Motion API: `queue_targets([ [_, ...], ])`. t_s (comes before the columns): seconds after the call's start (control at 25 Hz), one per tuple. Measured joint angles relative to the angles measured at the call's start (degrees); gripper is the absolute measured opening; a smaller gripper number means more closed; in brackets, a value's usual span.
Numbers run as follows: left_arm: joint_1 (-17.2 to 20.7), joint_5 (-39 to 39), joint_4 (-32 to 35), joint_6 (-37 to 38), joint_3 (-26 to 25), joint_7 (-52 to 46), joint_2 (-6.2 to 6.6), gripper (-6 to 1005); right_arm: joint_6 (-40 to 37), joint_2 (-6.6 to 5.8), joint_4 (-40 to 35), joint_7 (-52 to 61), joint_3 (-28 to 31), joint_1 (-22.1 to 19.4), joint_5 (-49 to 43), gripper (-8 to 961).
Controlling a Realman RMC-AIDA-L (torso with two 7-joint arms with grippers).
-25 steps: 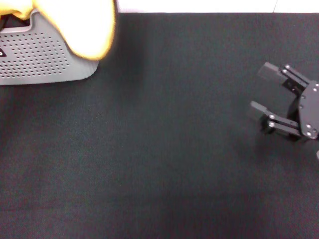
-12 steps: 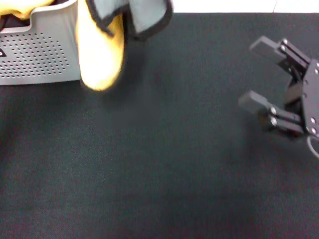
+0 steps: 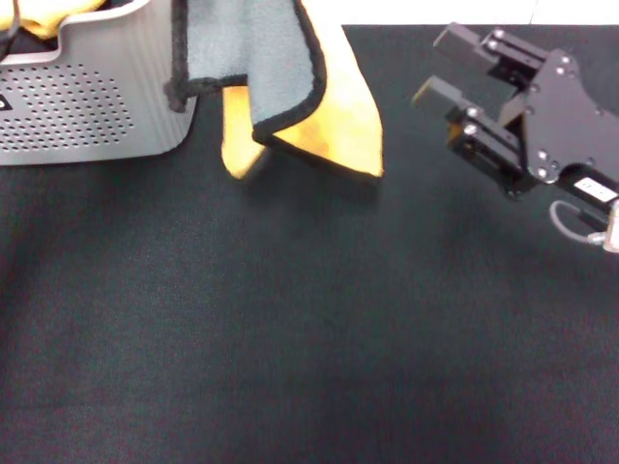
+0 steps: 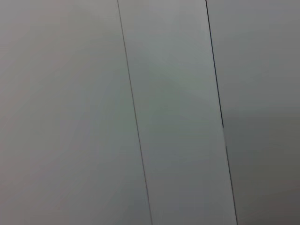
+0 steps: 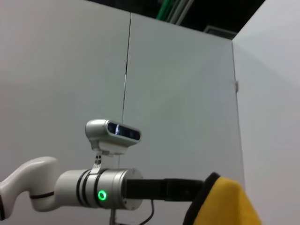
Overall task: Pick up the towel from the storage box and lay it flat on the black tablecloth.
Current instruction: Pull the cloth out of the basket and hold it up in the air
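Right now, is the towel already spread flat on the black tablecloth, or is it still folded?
Folded and hanging. The towel droops beside the storage box, both faces showing, not flat on the black tablecloth.

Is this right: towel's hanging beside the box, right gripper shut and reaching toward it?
Not quite. In the head view the right gripper is open, fingers spread, not shut. The rest holds: the towel hangs beside the box, with that gripper reaching toward it.

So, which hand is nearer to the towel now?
Left. The left hand reaches right up to the towel, at its yellow edge, in the right wrist view. The right hand is open and apart from it, on its right.
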Motion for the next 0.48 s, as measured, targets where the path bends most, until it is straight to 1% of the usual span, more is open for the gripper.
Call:
queue_targets([
  [0.04, -0.08, 0.01, -0.07, -0.14, 0.3, 0.01, -0.01, 18, 0.35, 0.0, 0.0, 0.38, -0.56, 0.28, 0.03, 480],
  [0.24, -0.16, 0.02, -0.13, -0.47, 1.15, 0.57, -0.04, 19, 2.12, -0.01, 0.03, 0.74, -5.01, 0.7, 2.88, 450],
  [0.32, -0.2, 0.02, -0.14, -0.49, 1.17, 0.58, -0.04, 20, 3.1, 0.0, -0.12, 0.75, -9.0, 1.4, 5.85, 449],
  [0.48, -1.13, 0.02, -0.91, -0.51, 1.19, 0.6, -0.1, 21, 4.02, 0.0, -0.37, 1.03, -10.89, 2.32, 6.7, 448],
])
